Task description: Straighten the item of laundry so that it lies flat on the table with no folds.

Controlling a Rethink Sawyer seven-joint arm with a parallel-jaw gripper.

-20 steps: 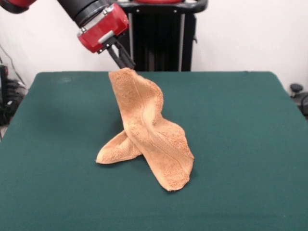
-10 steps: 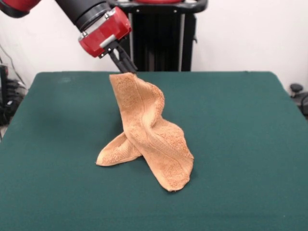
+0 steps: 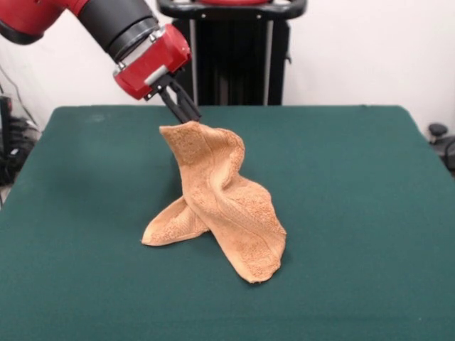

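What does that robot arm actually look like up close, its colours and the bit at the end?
The arm is a thick round tube, red higher up, then black with a thin silver ring. It ends in a boxy red head with a grey patch. From that sticks the gripper: slim black prongs.

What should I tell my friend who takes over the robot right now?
Gripper: shut on the top corner of the towel, holding that corner up above the table.
Towel: near the middle of the table, twisted; its lower part lies crumpled on the cloth top, with one flap sticking out sideways.
Done: one corner is picked up.
Left: pull the towel out, lay it flat, and get rid of every fold.
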